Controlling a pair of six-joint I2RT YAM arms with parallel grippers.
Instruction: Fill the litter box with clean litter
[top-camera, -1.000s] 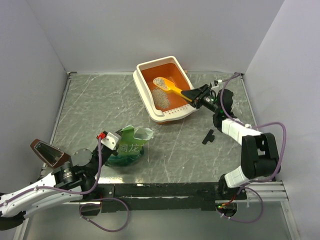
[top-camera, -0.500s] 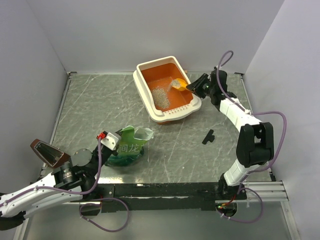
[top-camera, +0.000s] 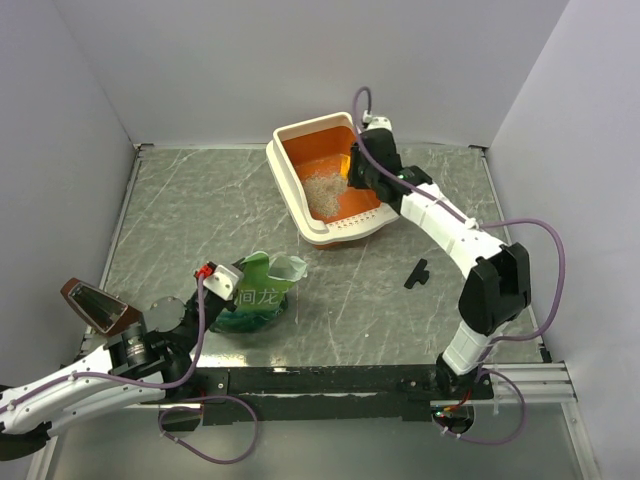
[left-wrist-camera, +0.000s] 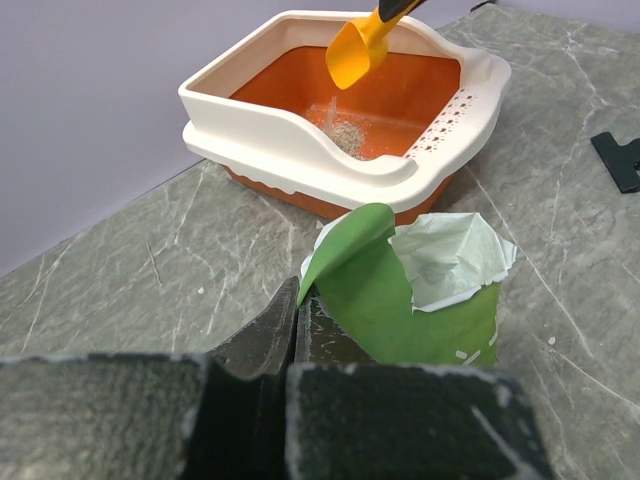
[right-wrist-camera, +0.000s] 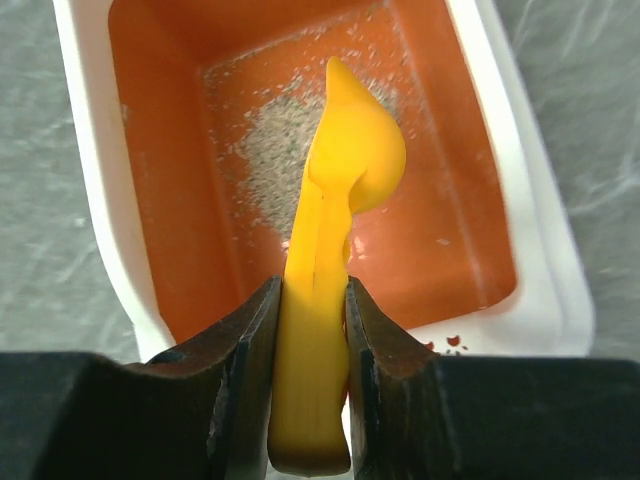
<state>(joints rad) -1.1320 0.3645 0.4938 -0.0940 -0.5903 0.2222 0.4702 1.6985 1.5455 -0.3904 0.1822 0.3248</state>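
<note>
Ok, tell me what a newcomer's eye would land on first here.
At the back, the orange litter box stands out first, with a yellow scoop held bowl-down over it by the right tool, above a small pile of litter. Toward the front left, a green bag stands open, its flap pinched in the left tool.

Right arm (top-camera: 440, 215) crosses the right rim of the litter box (top-camera: 283, 175); the scoop (left-wrist-camera: 355, 52) hangs above the interior. Bare table (top-camera: 190, 210) flanks the box's left rim. Green bag (top-camera: 255, 295) stands directly ahead of the left gripper (left-wrist-camera: 297, 300). Black clip (top-camera: 417, 272) lies near the right arm.
</note>
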